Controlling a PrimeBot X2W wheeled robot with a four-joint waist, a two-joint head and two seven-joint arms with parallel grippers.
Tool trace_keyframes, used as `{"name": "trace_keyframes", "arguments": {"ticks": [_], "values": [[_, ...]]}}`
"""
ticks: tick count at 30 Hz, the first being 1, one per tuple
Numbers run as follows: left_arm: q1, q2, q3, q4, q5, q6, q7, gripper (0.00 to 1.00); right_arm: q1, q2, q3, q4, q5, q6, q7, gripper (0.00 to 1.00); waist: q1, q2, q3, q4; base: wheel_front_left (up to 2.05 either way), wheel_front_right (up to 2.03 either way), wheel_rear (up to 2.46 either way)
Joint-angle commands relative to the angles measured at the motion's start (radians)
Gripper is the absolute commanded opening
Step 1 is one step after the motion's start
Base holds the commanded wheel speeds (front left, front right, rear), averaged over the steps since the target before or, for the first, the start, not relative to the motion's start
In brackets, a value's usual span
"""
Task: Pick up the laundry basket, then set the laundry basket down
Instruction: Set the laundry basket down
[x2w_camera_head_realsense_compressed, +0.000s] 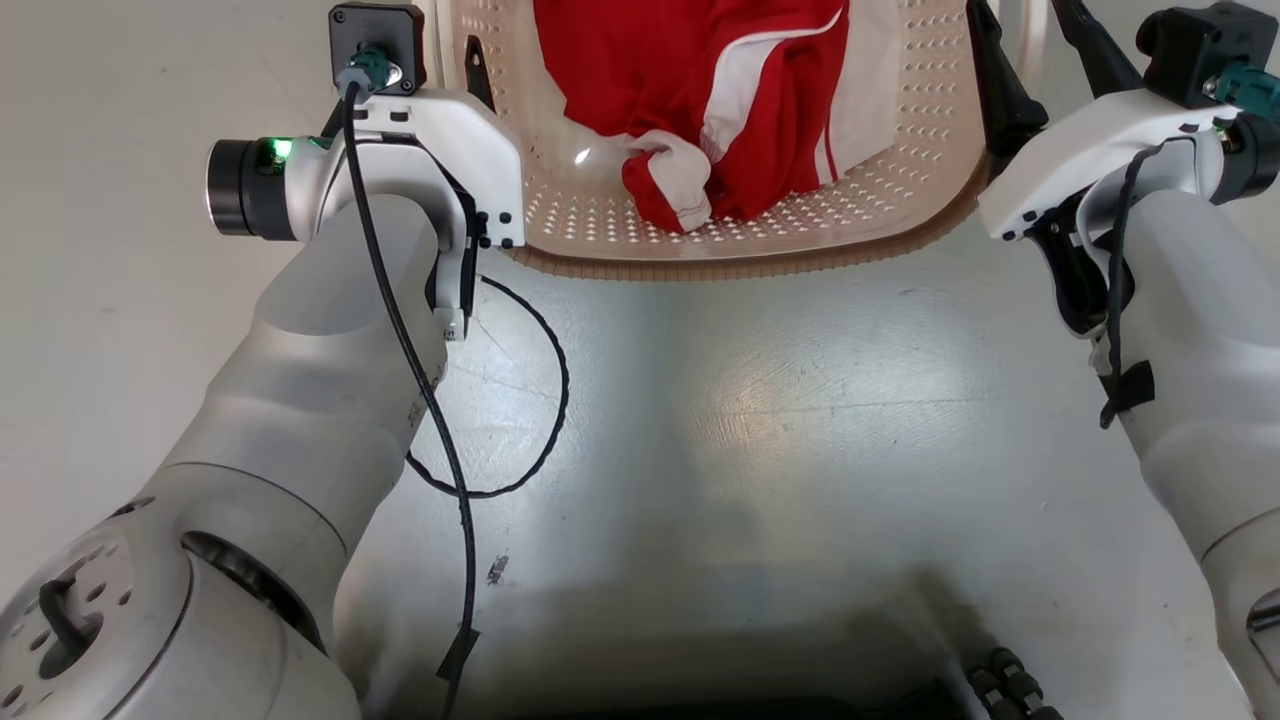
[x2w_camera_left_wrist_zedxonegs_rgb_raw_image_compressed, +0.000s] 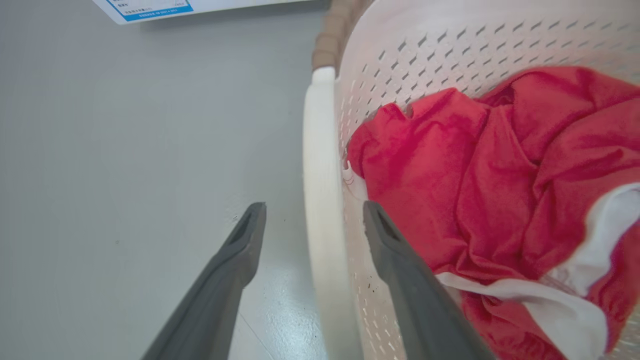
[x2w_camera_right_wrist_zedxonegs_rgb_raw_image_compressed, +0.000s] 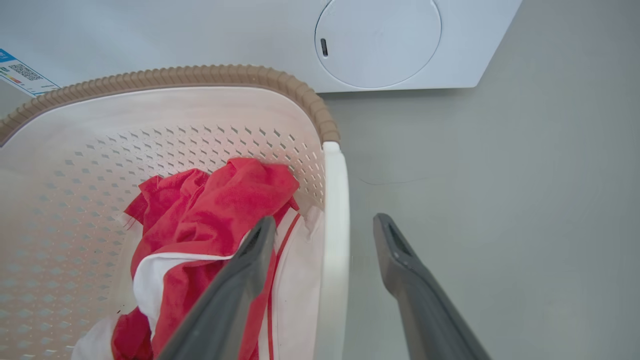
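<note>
The basket (x2w_camera_head_realsense_compressed: 760, 262) sits on the grey floor (x2w_camera_head_realsense_compressed: 750, 420) straight ahead of the robot, between its two arms, with a red and white garment (x2w_camera_head_realsense_compressed: 700, 90) heaped inside. The left gripper (x2w_camera_left_wrist_zedxonegs_rgb_raw_image_compressed: 314, 212) straddles the white left handle (x2w_camera_left_wrist_zedxonegs_rgb_raw_image_compressed: 320, 165) with its jaws spread: one finger is outside over the floor and the other inside beside the garment. The right gripper (x2w_camera_right_wrist_zedxonegs_rgb_raw_image_compressed: 324, 225) is likewise spread across the right handle (x2w_camera_right_wrist_zedxonegs_rgb_raw_image_compressed: 335, 200), with its inner finger over the cloth. Neither pair pinches its handle, though whether the inner fingers brush the perforated wall is hard to tell. Just beyond the brown rim stands a white washer (x2w_camera_right_wrist_zedxonegs_rgb_raw_image_compressed: 460, 55) with its round door (x2w_camera_right_wrist_zedxonegs_rgb_raw_image_compressed: 377, 40) shut.
</note>
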Motion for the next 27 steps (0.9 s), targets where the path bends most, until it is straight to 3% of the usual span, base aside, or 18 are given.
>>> {"name": "trace_keyframes", "arguments": {"ticks": [1,13,27], "values": [[0.010,0.018,0.006,-0.001,-0.009,0.006,-0.003,1.00,0.076,0.015,-0.004,-0.015,-0.017,0.006,-0.011,1.00,-0.0001,0.0000,-0.013,-0.005,0.00,0.00,0.00],[0.064,0.024,0.040,-0.013,0.000,-0.007,-0.006,1.00,0.146,0.027,-0.083,-0.072,-0.091,0.006,-0.011,1.00,-0.0001,0.0000,-0.136,-0.010,0.00,0.00,0.00],[0.230,0.051,0.187,-0.139,0.114,-0.025,-0.006,1.00,0.282,-0.003,-0.212,-0.144,-0.201,0.006,-0.011,1.00,-0.0001,0.0000,-0.352,0.010,0.00,0.00,0.00]]}}
